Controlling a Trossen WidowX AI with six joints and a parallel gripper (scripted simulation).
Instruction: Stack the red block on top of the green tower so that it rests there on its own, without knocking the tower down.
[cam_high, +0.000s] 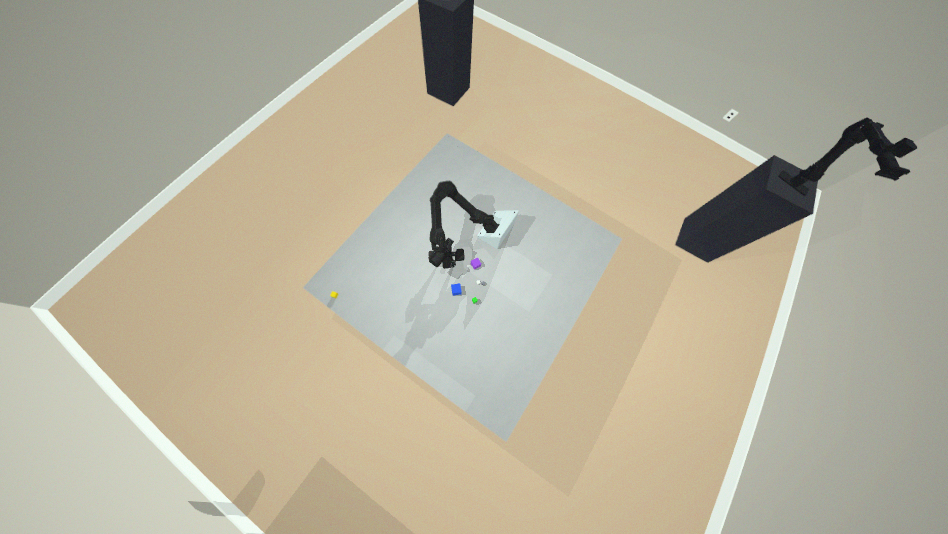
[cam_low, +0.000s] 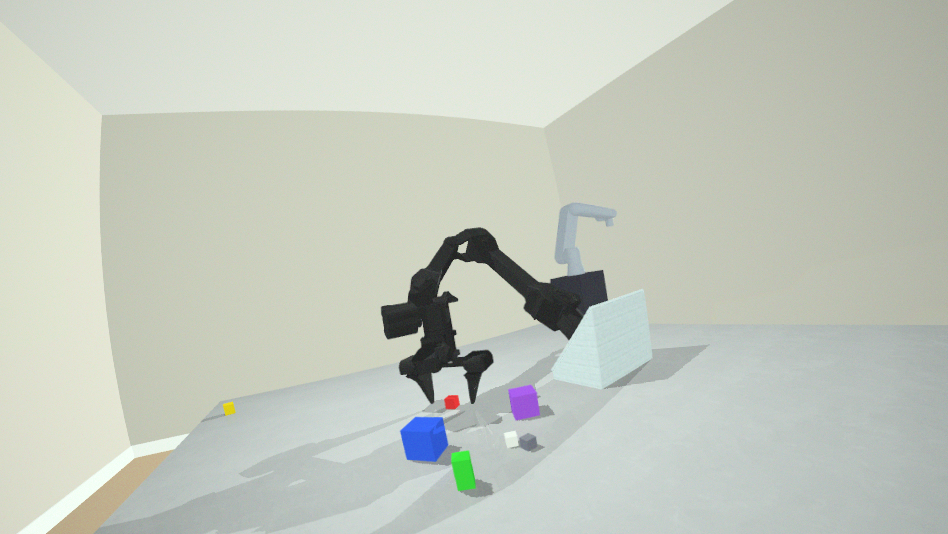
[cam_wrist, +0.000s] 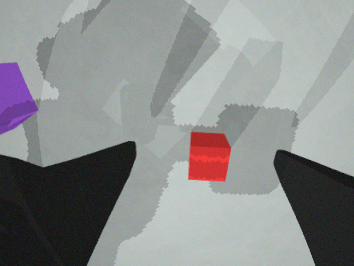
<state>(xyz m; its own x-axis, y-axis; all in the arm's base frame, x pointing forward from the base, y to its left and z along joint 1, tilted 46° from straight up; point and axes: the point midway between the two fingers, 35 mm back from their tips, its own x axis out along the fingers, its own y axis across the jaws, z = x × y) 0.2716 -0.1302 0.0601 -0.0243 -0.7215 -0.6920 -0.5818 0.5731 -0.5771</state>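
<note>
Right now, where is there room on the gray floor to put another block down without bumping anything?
Free patches: the stretch between the yellow block and the blue cube, and the gray floor right of the purple cube. It is crowded around the green tower, the white cube and the gray cube, and under the open gripper straddling the red block.
</note>
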